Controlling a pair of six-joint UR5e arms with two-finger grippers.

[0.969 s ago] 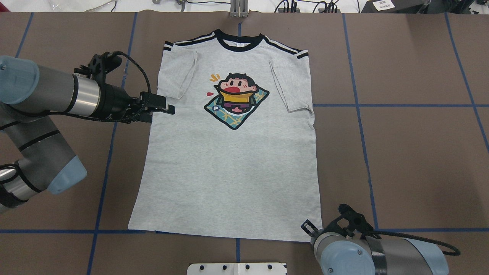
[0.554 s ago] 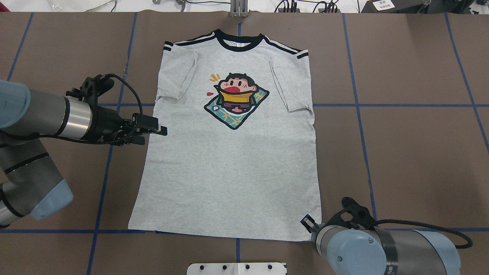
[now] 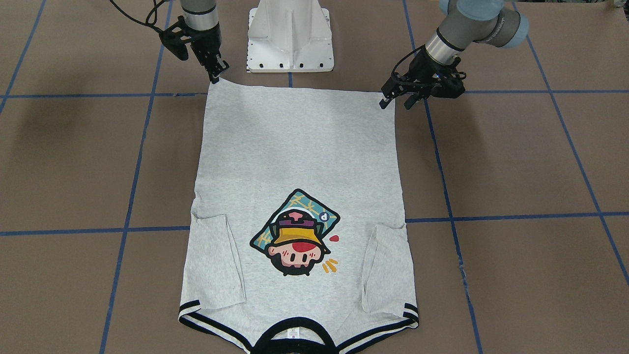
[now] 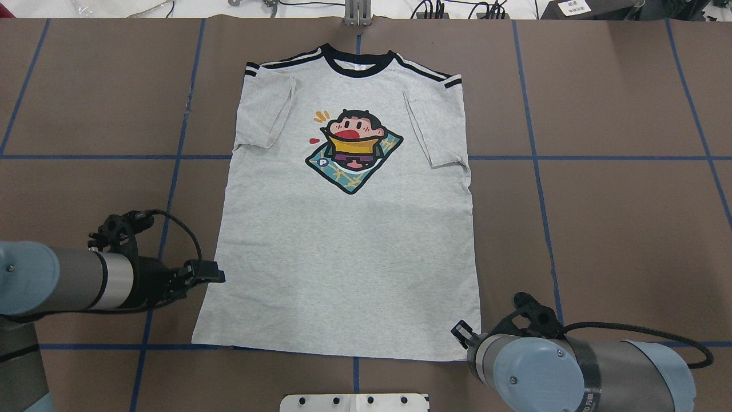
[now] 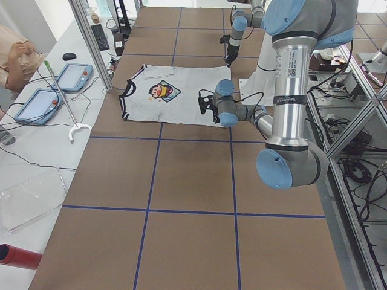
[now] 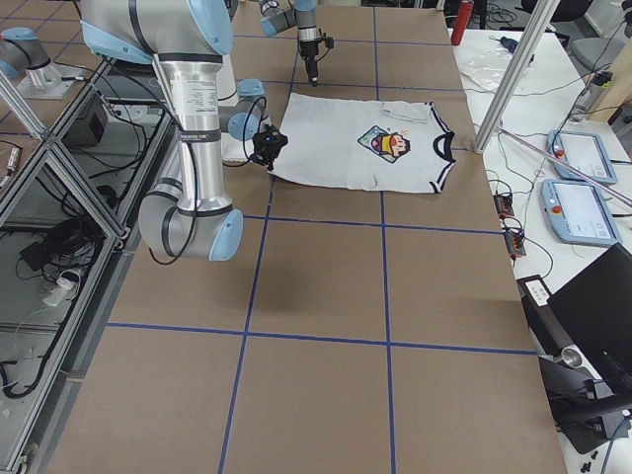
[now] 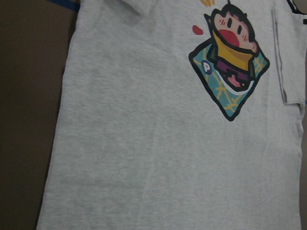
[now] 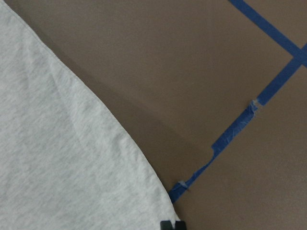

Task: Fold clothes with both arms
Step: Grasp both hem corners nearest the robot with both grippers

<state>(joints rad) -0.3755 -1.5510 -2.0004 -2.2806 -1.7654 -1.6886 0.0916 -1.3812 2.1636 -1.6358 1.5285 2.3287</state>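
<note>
Front view: T-shirt (image 3: 300, 147) flat, sleeves folded in; left gripper (image 3: 394, 101) empty, jaws apart, beside one hem corner; right gripper (image 3: 216, 74) at the other, probably for a paired lift
Overhead: hem at near side, collar far
Right wrist: its opening cannot be told

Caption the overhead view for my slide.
Left gripper and right gripper poised at bottom corners of the flat T-shirt.

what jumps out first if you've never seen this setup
A light grey short-sleeved T-shirt lies flat, front up, sleeves folded inward, on the brown table with blue tape lines, its colourful cartoon print on the chest. The black left gripper and black right gripper sit near the two hem corners nearest the robot.
</note>
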